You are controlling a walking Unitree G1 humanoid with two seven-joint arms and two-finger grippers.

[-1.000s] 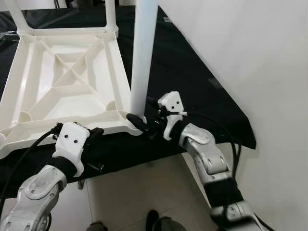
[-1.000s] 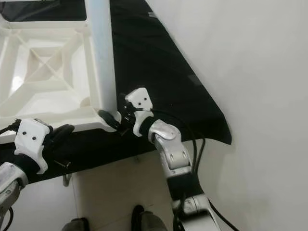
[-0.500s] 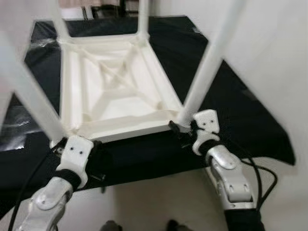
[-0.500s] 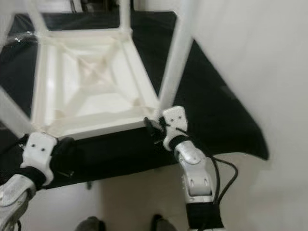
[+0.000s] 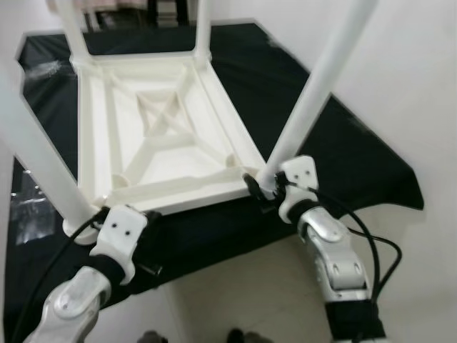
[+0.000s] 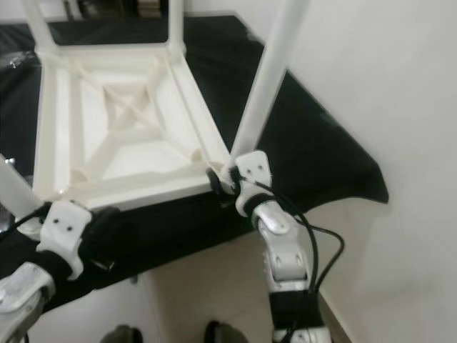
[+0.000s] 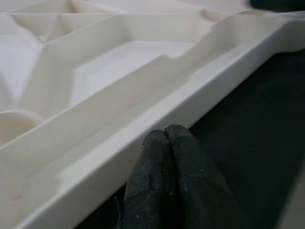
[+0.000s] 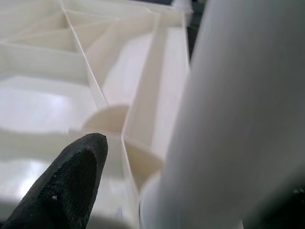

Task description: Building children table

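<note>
Left eye view: white plastic children table (image 5: 153, 139) lies upside down on a desk under a black cloth (image 5: 343, 164), ribbed underside up, legs pointing at the camera. Right claw (image 5: 258, 191) sits at the near corner at 4 o'clock of the tabletop, around the foot of the near right leg (image 5: 314, 82), likely steadying it in its socket. Left claw (image 5: 146, 221) is at 7 o'clock, against the near rim beside the near left leg (image 5: 36, 161), probably bracing the top so it doesn't slide. Leg tops are cut off by the frame.

Right eye view: same layout; right claw base hidden behind its white wrist housing, so leg seating can't be judged. Two far legs run out of frame at 12 o'clock.

Left wrist view: the left claw's fingers (image 7: 167, 191) are pressed together, holding nothing, tips touching the table's outer rim, cloth at 3 o'clock.

Right wrist view: one black finger (image 8: 66, 186) inside the ribbed corner, the leg a blurred white column at 3 o'clock. Second finger is hidden behind the leg, so it reads as clamped on the leg, not certain.
</note>
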